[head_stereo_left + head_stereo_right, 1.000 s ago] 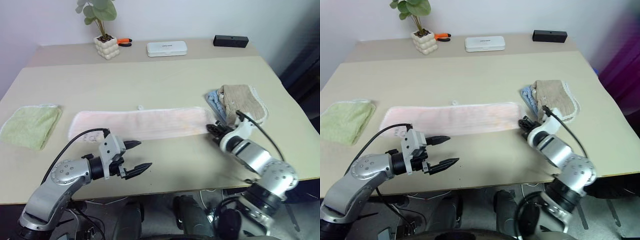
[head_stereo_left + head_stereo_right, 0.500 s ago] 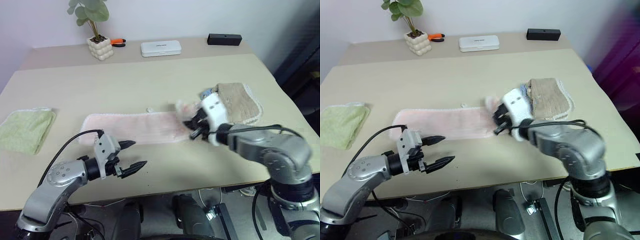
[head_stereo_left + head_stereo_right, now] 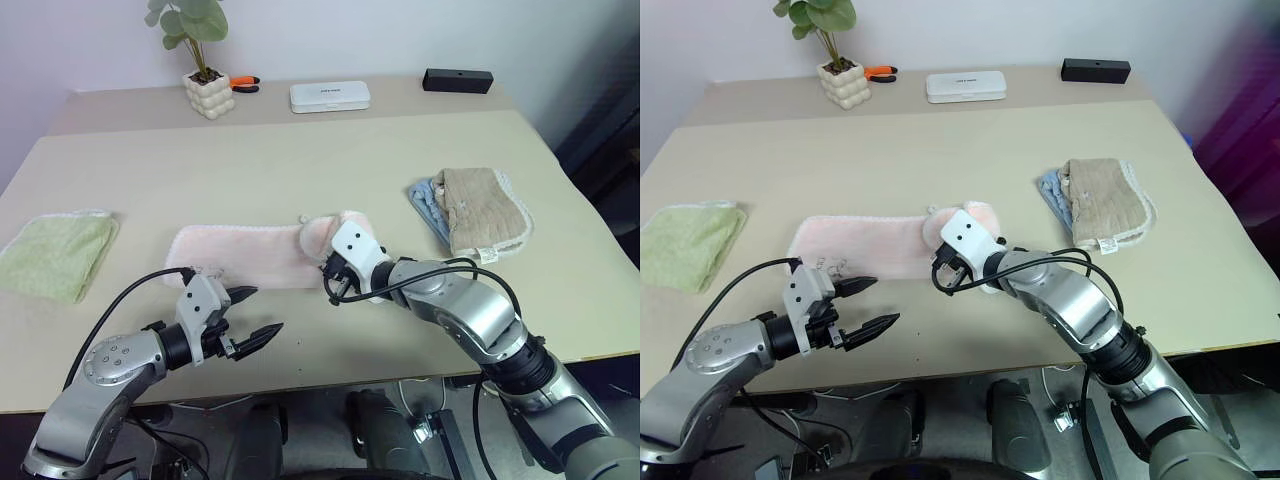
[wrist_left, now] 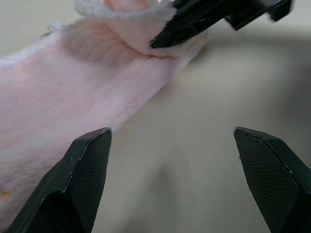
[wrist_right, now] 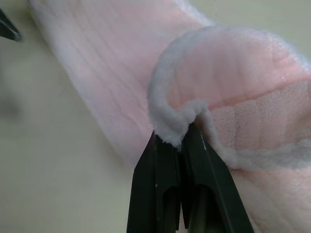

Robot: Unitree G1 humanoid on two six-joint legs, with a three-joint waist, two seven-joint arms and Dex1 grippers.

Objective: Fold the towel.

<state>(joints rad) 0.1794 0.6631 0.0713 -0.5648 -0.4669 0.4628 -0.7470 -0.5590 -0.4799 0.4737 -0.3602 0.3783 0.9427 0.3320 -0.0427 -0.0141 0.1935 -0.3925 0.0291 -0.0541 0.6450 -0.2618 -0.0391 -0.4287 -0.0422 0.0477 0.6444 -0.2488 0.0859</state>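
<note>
Fingers of the right gripper (image 3: 331, 283) are pressed together on the end of the towel (image 3: 245, 257), the pink pile bunched between the tips in the right wrist view. A second ago that end lay flat at the right of the strip, close to the stacked beige and blue towels (image 3: 472, 207); now it has been carried toward the middle of the frame and curls over the rest of the strip, so the towel reads much shorter. In my judgement the crosswise fold is partly made: the lifted end has yet to reach the far end at centre left and be laid down.

The left gripper (image 3: 254, 315), at lower left, hangs with its fingers spread and nothing between them, just in front of the towel's near edge, much as it did before.

The towel lies on a pale beige table (image 3: 300, 150). A green towel (image 3: 55, 252) sits at far left. Along the upper edge stand a potted plant (image 3: 205, 62), orange-handled pliers (image 3: 245, 83), a white case (image 3: 330, 96) and a black box (image 3: 458, 80), against a pale wall.
</note>
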